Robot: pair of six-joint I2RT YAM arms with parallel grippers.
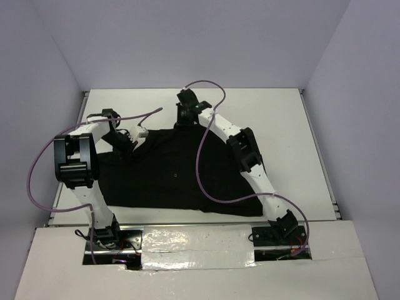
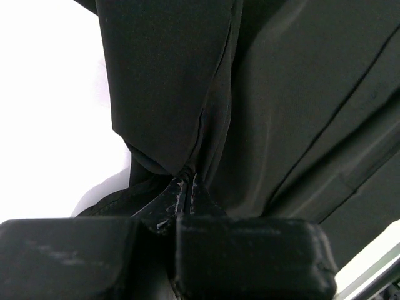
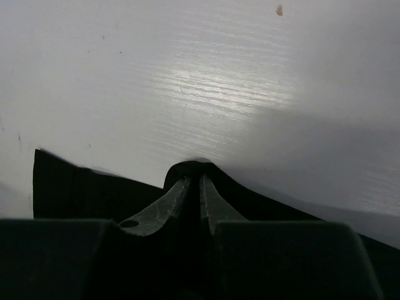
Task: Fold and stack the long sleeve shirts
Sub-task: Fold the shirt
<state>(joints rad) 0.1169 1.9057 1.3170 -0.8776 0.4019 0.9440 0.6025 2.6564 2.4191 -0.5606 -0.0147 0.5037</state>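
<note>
The white bench [image 1: 281, 125] carries the black shirt [image 1: 175, 181], which lies spread flat across its middle, its near hem just short of the arm bases and its far edge about halfway up the board. The left hand [image 2: 185, 186] is at the shirt's far-left part, fingers pressed together and pinching a gathered ridge of the cloth. The right hand [image 3: 200, 179] is at the far edge, nipped nearly together on a small raised fold of it; a tiny pale speck [image 1: 177, 175] mid-cloth is too small to read.
</note>
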